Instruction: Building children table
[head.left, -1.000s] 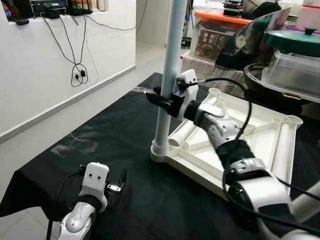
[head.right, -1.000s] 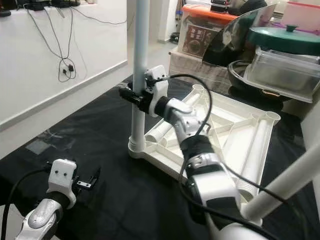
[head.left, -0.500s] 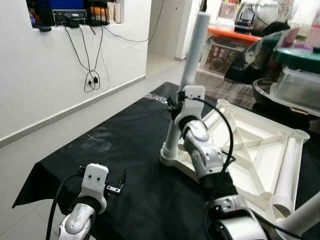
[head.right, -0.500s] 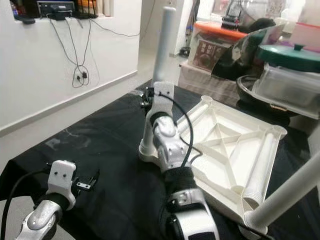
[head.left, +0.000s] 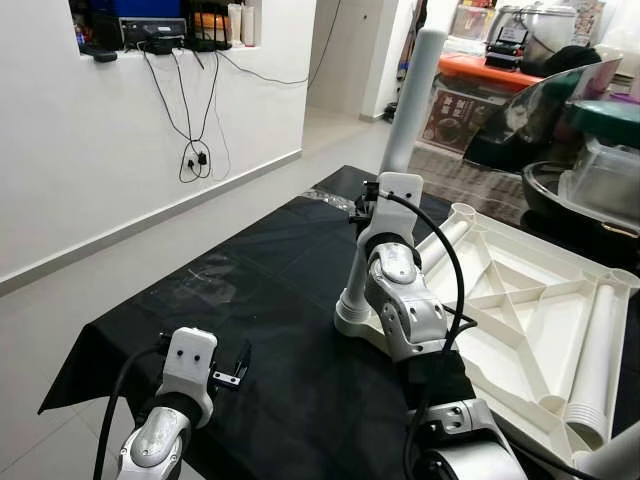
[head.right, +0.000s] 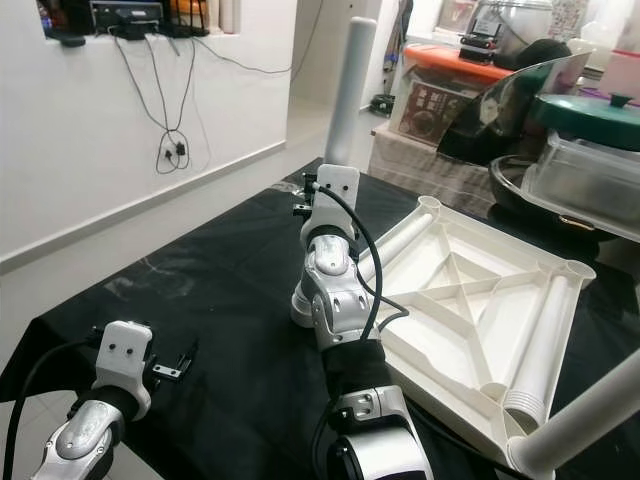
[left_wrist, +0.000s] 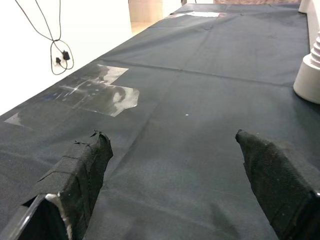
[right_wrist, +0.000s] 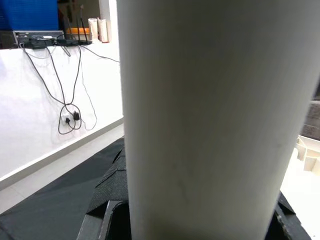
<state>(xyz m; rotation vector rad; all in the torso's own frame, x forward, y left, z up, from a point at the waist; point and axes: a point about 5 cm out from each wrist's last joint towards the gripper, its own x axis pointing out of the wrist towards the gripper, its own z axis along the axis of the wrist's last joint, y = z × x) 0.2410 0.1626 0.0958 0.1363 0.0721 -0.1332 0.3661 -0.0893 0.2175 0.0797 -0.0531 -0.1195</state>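
- Right end effector (head.left: 367, 197) is clamped around the upright white table leg (head.left: 412, 100).
- The leg's foot sits below it, in a corner socket of the upturned white tabletop (head.left: 520, 300).
- Left end effector (left_wrist: 180, 165) hovers spread apart, low over the black desk (head.left: 270, 290).

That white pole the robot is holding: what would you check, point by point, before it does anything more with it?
1. Right claw on the pole: ok, it sits at mid-height with the pole between its fingers.
2. Pole foot in the corner socket of the tabletop: ok, though how deep it sits cannot be told.
3. Pole upright: not ok, it leans a little.
4. Left claw free: ok, open, low over the black cloth, holding nothing.
5. Spare legs: ok, one lies in the tabletop.
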